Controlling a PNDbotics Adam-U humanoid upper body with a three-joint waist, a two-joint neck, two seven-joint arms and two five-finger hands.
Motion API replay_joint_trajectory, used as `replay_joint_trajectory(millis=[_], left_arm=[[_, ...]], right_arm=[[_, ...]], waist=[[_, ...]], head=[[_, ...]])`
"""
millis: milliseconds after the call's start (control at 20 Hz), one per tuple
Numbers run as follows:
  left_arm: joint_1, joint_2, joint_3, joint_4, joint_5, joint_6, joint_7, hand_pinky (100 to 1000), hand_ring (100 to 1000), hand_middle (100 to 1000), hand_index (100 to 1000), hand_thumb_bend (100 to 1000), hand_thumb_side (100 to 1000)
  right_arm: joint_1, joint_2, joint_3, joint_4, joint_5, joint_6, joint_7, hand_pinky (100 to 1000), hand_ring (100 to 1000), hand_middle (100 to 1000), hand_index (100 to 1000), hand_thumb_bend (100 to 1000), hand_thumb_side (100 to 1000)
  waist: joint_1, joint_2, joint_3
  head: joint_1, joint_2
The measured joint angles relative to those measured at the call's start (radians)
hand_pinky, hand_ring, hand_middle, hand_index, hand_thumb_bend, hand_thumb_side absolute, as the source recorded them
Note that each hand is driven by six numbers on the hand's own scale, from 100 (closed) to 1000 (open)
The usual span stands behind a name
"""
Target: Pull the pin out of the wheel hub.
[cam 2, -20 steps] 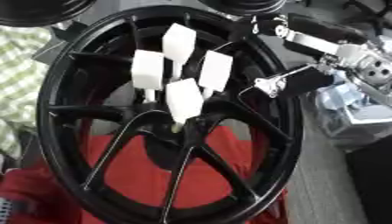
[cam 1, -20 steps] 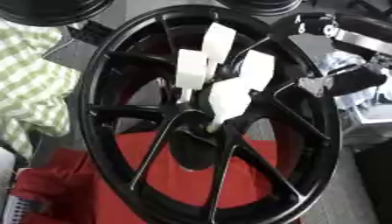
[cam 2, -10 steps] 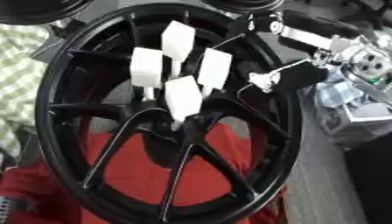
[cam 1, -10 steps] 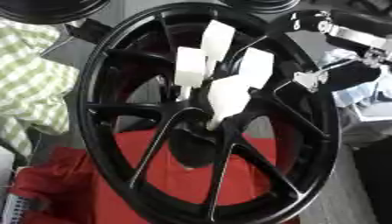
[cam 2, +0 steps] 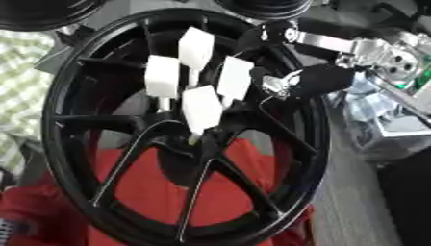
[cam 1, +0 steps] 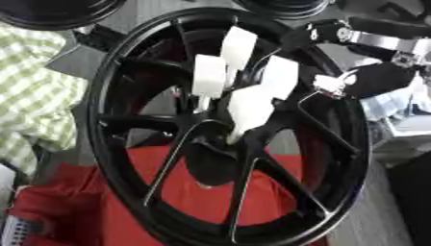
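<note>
While the black spoked wheel hub [cam 1: 227, 129] fills mid-frame over a red cloth [cam 1: 194, 192], four white block-headed pins [cam 1: 249, 108] cluster near its centre; the right hand [cam 2: 316, 79], upper right, nears them, fingers unreadable.

Even, fairly bright light, soft blur throughout, white blocks [cam 1: 250, 105] perhaps overexposed, faint shadows

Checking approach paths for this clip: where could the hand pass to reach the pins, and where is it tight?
Open gaps lie between the spokes below the hub, over the red cloth. The four white pins crowd the hub. The right hand sits at the wheel's right rim.
</note>
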Motion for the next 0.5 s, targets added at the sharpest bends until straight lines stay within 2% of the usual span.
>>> replay_joint_trajectory(millis=[350,500], left_arm=[[0.002,-0.005,0.0,0.0,0.002,0.002,0.001,599,693,596,749,100,738],[0.005,-0.008,0.0,0.0,0.002,0.003,0.002,599,692,595,749,100,737]], right_arm=[[-0.023,0.0,-0.002,0.0,-0.007,0.034,-0.01,964,955,940,921,100,561],[-0.024,0.0,-0.002,0.0,0.014,0.044,-0.03,964,952,930,923,100,472]], waist=[[0.0,-0.01,-0.002],[0.0,-0.01,-0.004]], head=[[0.005,0.01],[0.009,0.017]])
